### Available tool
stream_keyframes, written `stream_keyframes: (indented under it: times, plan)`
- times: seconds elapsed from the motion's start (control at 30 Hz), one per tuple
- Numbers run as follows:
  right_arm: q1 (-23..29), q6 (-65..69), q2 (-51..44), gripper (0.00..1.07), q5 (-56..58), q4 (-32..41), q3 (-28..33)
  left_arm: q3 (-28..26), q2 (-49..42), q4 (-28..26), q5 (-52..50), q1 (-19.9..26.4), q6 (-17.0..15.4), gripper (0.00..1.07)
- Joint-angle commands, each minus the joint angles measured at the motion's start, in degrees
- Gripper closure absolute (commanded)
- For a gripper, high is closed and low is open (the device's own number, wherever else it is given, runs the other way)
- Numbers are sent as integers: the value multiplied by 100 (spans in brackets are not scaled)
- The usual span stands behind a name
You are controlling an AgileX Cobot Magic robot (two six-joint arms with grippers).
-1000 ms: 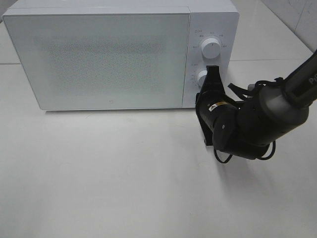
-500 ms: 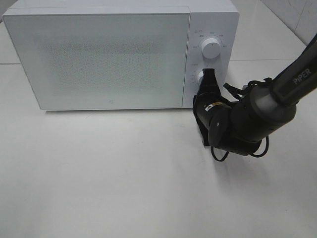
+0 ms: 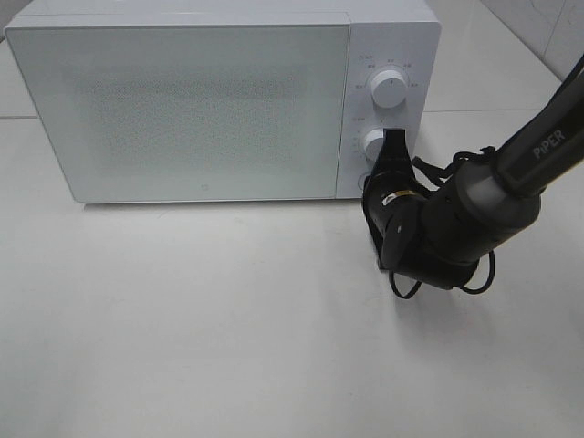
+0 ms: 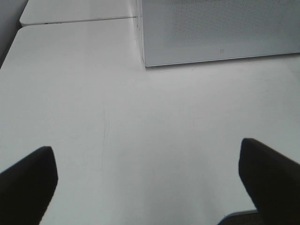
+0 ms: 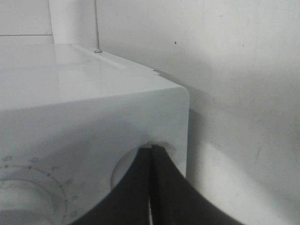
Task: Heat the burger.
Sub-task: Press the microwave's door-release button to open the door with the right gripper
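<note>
Right gripper (image 3: 393, 139), jaws closed, tip at microwave (image 3: 182, 100) lower knob (image 3: 371, 141).

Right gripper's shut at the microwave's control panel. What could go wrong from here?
1. The shut right gripper meets the panel beside the lower knob, near the corner of the microwave. It may slip off or bump the knob the wrong way.
2. The door is closed and frosted, and no burger is visible. It might run empty.
3. A push could slide the microwave on the smooth table.

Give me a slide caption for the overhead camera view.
Shut right gripper at the control panel of a closed white microwave, beside its lower knob, on a white table.
</note>
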Motion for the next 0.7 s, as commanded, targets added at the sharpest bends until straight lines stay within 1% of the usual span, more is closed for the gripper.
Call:
stream_keyframes:
  times: [0.03, 0.13, 0.4, 0.7]
  plan:
    - [-74, -97, 6, 107, -126, -23, -183, 11, -97, -17, -74, 17, 11, 9]
    - [-74, -178, 6, 107, -132, -17, -332, 11, -97, -17, -74, 17, 11, 9]
    - [-74, -172, 6, 107, -206, -29, -447, 11, -97, -17, -74, 17, 11, 9]
    - [-74, -183, 6, 107, -728, -86, -670, 11, -97, -17, -74, 17, 11, 9]
